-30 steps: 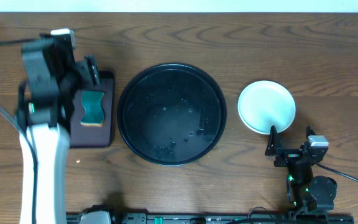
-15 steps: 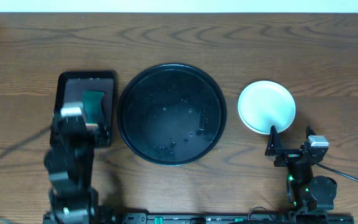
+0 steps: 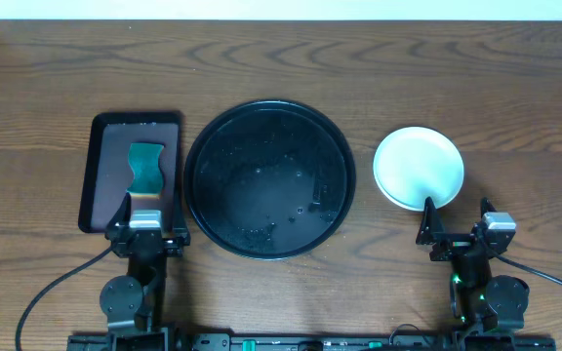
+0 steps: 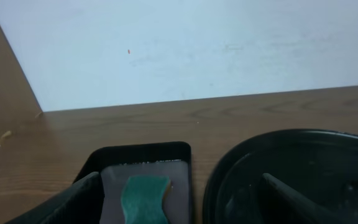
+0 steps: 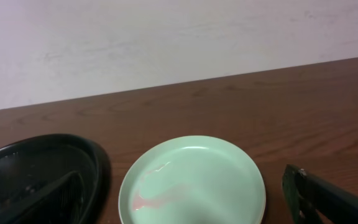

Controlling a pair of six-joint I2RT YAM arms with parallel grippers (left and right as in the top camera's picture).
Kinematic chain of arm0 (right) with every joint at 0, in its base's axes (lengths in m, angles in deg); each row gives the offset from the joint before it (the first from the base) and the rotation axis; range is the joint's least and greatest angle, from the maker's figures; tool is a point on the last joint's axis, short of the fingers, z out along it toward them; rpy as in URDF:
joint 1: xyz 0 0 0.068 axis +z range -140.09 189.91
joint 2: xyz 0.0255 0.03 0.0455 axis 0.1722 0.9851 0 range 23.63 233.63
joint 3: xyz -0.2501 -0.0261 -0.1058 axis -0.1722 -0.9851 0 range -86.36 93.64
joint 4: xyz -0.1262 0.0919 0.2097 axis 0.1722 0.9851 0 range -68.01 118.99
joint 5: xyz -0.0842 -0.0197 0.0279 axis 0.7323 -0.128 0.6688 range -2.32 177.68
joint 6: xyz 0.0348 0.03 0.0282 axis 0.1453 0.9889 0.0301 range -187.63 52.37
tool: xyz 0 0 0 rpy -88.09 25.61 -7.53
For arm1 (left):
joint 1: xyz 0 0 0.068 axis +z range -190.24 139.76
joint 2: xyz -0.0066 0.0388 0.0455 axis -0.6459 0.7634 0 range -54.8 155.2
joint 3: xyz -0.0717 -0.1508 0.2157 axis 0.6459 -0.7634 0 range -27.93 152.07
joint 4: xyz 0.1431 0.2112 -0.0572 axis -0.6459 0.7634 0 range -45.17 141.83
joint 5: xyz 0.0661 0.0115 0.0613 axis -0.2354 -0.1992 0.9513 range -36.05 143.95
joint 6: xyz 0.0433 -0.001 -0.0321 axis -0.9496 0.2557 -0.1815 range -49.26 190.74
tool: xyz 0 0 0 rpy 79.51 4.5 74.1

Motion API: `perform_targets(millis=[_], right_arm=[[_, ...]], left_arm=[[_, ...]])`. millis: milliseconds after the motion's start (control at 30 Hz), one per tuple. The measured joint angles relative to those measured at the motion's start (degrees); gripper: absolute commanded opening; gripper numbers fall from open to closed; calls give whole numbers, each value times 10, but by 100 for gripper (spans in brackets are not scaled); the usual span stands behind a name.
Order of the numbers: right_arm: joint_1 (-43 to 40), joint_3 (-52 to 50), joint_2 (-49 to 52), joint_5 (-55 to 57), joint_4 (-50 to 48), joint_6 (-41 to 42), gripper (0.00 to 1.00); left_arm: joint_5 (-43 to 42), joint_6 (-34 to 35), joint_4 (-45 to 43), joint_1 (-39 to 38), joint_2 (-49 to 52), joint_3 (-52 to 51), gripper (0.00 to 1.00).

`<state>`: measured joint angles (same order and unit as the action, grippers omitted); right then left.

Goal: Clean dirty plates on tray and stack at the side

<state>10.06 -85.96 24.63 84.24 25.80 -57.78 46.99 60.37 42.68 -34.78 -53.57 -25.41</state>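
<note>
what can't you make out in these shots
Plate count: overhead shows only the top plate; any beneath it are hidden.
Right wrist: the plate's near rim is cut off by the bottom edge.
Left wrist: the tray and sponge run off the bottom edge.

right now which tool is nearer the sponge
Left. The left tool sits at the near edge of the maroon tray holding the sponge; the right tool is far across, past the black tray, by the plate.

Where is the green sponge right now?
In the overhead view, the sponge lies in the small maroon tray on the left, right beside the big black tray in the middle.
</note>
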Motion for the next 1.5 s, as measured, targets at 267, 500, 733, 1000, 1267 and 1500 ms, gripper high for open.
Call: perform_targets(millis=[267, 500, 733, 1000, 1267, 1500], right_arm=[[0, 0, 0, 0, 0, 0, 99], [0, 0, 0, 0, 0, 0, 99], [0, 0, 0, 0, 0, 0, 99], [0, 0, 0, 0, 0, 0, 99], [0, 0, 0, 0, 0, 0, 99], [0, 0, 0, 0, 0, 0, 99]], left_arm=[[11, -11, 34, 0, -7, -16, 79], [14, -15, 34, 0, -7, -16, 79], [14, -15, 34, 0, -7, -16, 79], [14, -15, 34, 0, -7, -16, 79], [14, -15, 34, 0, -7, -16, 79], [14, -15, 34, 0, -7, -16, 79]])
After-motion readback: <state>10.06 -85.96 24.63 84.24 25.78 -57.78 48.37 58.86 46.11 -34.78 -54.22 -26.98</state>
